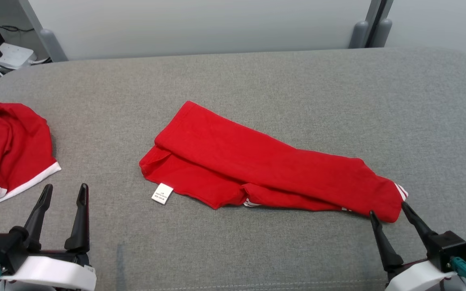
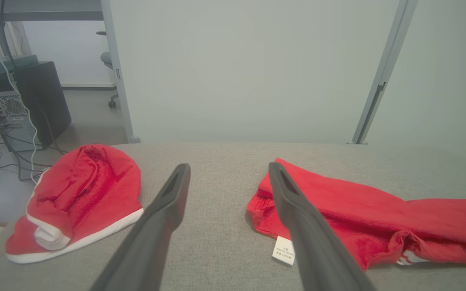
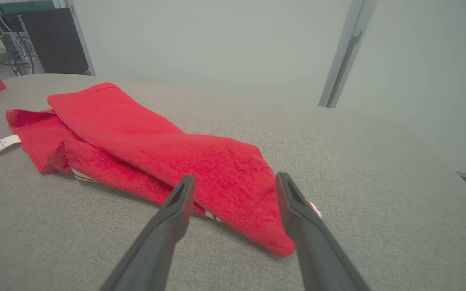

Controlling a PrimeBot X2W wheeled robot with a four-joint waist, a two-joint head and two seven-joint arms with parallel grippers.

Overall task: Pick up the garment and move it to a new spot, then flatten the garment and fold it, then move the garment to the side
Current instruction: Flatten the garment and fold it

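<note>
A red garment [image 1: 265, 161] lies folded into a long band across the middle of the grey surface [image 1: 257, 81], running from upper left to lower right, with a white label [image 1: 162, 193] at its near left edge. It also shows in the left wrist view as the red garment [image 2: 378, 218] and in the right wrist view [image 3: 156, 141]. My right gripper [image 1: 388, 210] stands open right at the band's lower right end, its fingers [image 3: 176, 210] straddling that corner without closing. My left gripper [image 1: 64, 190] is open and empty at the lower left, apart from the garment.
A second red garment with white trim [image 1: 8, 149] lies bunched at the left edge of the surface, just beyond my left gripper. Cables and a white box [image 1: 2, 52] sit off the far left corner. A pale partition wall [image 1: 200, 24] stands behind the surface.
</note>
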